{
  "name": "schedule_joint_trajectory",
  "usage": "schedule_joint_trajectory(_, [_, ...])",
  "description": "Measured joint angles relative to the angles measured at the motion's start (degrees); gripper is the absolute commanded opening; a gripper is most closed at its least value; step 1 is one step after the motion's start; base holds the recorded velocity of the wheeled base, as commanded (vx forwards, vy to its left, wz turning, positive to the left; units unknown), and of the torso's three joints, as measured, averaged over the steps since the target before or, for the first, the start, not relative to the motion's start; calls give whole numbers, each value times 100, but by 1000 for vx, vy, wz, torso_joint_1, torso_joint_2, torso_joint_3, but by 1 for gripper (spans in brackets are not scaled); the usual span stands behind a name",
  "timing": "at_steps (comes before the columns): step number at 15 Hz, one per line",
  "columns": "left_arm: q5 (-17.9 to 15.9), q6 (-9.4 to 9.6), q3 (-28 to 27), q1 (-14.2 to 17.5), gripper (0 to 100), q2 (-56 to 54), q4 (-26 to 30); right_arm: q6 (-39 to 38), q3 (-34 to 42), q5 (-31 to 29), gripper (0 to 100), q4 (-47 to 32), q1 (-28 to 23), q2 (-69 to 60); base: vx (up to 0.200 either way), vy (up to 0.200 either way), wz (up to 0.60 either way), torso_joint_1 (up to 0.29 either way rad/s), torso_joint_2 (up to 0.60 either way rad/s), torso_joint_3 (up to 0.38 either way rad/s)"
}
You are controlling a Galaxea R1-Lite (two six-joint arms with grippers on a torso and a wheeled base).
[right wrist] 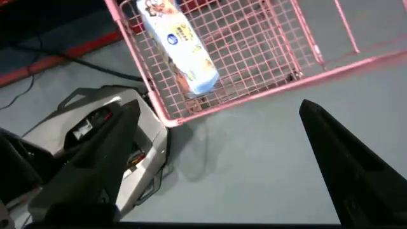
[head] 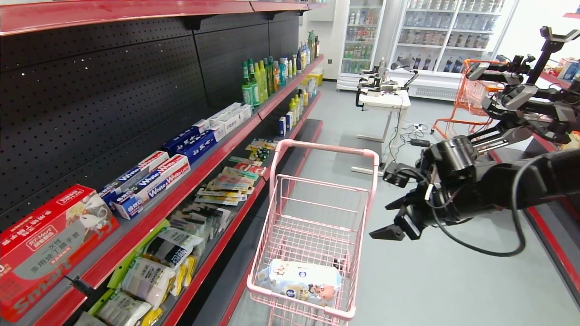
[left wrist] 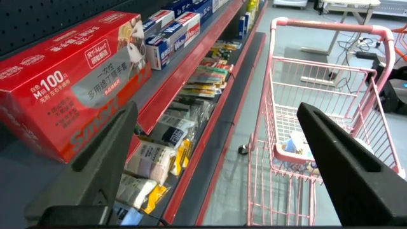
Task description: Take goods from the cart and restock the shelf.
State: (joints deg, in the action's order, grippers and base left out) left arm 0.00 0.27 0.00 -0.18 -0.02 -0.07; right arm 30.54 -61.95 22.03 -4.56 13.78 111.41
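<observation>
Soft white-and-blue pack [head: 301, 280] is lying flat on the wire floor of the pink cart [head: 333, 156], at the basket's end nearest the robot. The cart is standing in the aisle just beside the red-edged shelf [head: 181, 192].

1. Right gripper [head: 390, 206]: the jaws are standing spread apart and are gripping nothing. The gripper is hanging over the grey floor beside the cart's rim, apart from it. In the right wrist view, the cart's near corner is showing through the gap between the jaws. The pack is lying beyond the fingertips, nearer to one finger than to the other, and neither finger is touching it.

2. Left gripper [left wrist: 216, 165]: the jaws are likewise standing released and wide, with nothing between them. A red box [left wrist: 70, 95] is lying on the shelf just beyond one finger. The cart is standing beyond the other finger. Small packets [left wrist: 159, 159] on the lower shelf level and a strip of aisle floor are showing through the gap.

3. Blue-and-white boxes [head: 149, 176] are lying in a row on the shelf farther along from the red box, well apart from both sets of jaws.
</observation>
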Motion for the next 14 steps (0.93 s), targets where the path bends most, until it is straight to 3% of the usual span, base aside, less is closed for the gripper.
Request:
schedule_joint_trajectory(5, [0,-2,0,0,100,0,0,-290,-497,6,100,43,822,1056,0,0,0,0,0,0])
schedule_joint_trajectory(14, [0,-2,0,0,100,0,0,-180,-808,17,100,211,1111,1838,0,0,0,-44,91,50])
